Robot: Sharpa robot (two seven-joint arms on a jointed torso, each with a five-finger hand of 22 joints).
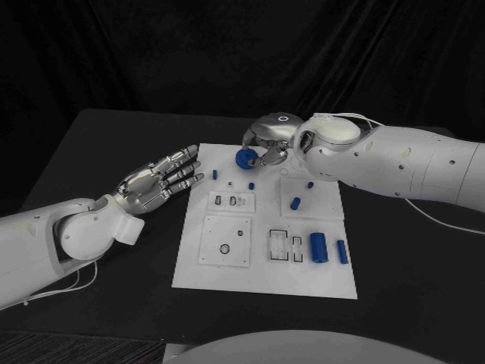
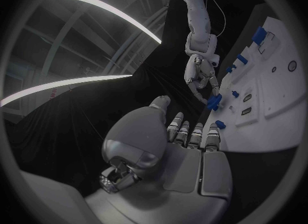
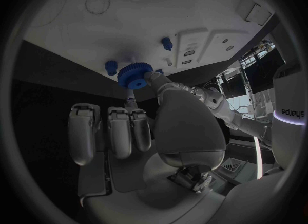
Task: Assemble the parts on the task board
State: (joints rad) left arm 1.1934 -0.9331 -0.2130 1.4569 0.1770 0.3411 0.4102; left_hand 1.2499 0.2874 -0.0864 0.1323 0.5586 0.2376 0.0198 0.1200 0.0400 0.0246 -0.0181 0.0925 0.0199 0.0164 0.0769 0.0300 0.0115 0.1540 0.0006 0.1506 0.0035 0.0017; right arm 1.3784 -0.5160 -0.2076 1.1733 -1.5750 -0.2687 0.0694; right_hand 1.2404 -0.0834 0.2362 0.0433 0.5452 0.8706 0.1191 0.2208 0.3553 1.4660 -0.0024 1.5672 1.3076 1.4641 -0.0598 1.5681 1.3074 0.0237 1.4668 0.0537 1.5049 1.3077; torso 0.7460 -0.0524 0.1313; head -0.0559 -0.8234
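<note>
While the task board is lying mid desk with bare black margin at its near edge and both sides, blue parts are sitting near its right edge. Left hand is hovering just off the board's left edge, fingers straight and apart, holding nothing. Farther back, right hand is pinching a blue gear over the board's far edge.
</note>
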